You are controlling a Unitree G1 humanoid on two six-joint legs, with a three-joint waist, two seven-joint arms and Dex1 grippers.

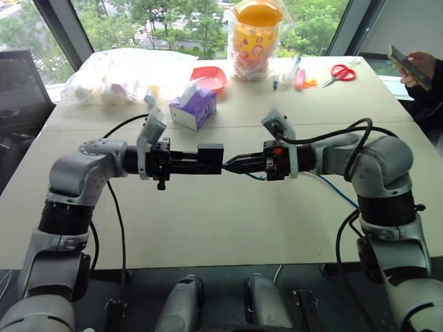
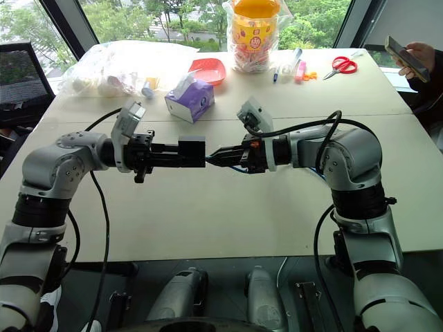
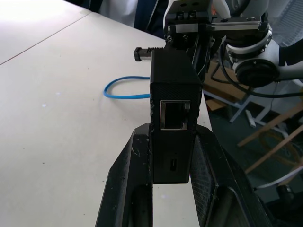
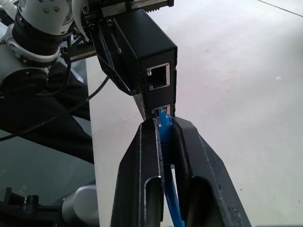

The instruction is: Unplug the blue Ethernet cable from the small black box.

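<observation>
At frame centre of the left eye view, the left gripper [image 1: 211,160] is clamped on the small black box [image 1: 210,159] and holds it above the table [image 1: 208,221], clear of the surface.

The right gripper [image 1: 232,164] meets the box from the opposite side. Its fingers [image 4: 149,156] are closed on the blue Ethernet cable [image 4: 166,142] just behind the plug, which is seated in the lower port of the box (the port above it is empty).

Both grippers lie on one near-horizontal line across the frame, tip to tip. The plug's long axis appears to follow this line. Extraction therefore likely calls for a straight pull toward frame right, along the right gripper's own axis, while the box is held fixed.

The slack cable trails down to the table at centre right [image 1: 346,194].
</observation>
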